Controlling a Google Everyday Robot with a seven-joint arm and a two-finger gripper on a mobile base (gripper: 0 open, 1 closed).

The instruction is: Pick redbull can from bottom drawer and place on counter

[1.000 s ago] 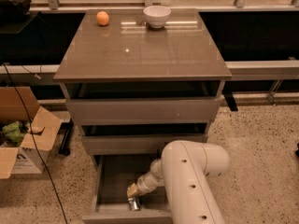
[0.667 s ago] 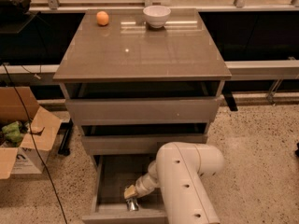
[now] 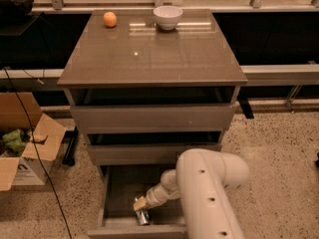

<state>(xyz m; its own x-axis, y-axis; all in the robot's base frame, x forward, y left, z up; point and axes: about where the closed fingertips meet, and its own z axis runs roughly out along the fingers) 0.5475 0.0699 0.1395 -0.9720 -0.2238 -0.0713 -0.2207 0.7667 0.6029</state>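
In bottom drawer (image 3: 117, 193), gripper (image 3: 139, 205) over redbull can (image 3: 143, 217)

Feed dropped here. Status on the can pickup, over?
Gripper down in bottom drawer, at the can. Can in drawer, not yet on counter. Orange and bowl at counter's back edge, likely no obstacle.

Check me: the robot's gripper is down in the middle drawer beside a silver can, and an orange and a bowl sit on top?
Not quite. The camera view shows the gripper in the bottom drawer, not the middle one, beside the can. The orange and bowl do sit on the counter.
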